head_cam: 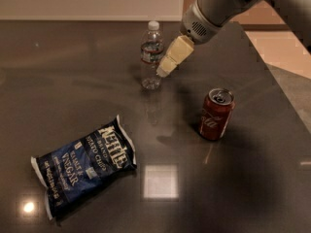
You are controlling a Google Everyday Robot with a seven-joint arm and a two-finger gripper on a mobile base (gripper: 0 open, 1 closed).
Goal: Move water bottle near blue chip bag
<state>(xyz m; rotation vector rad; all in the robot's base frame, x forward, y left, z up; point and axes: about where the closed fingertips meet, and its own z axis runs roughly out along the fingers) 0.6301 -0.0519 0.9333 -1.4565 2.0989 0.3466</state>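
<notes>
The water bottle (pixel 151 55), clear with a white cap and a red-and-white label, stands upright at the far middle of the dark table. The blue chip bag (pixel 83 165) lies flat at the near left, well apart from the bottle. My gripper (pixel 166 68) comes down from the upper right on a grey arm. Its cream-coloured fingers (pixel 174 56) hang just to the right of the bottle, at label height, very close to it.
A red soda can (pixel 215 113) stands upright to the right of the middle, below and right of the gripper. The dark glossy table (pixel 252 188) has its right edge running diagonally at the far right. A pale wall lies behind.
</notes>
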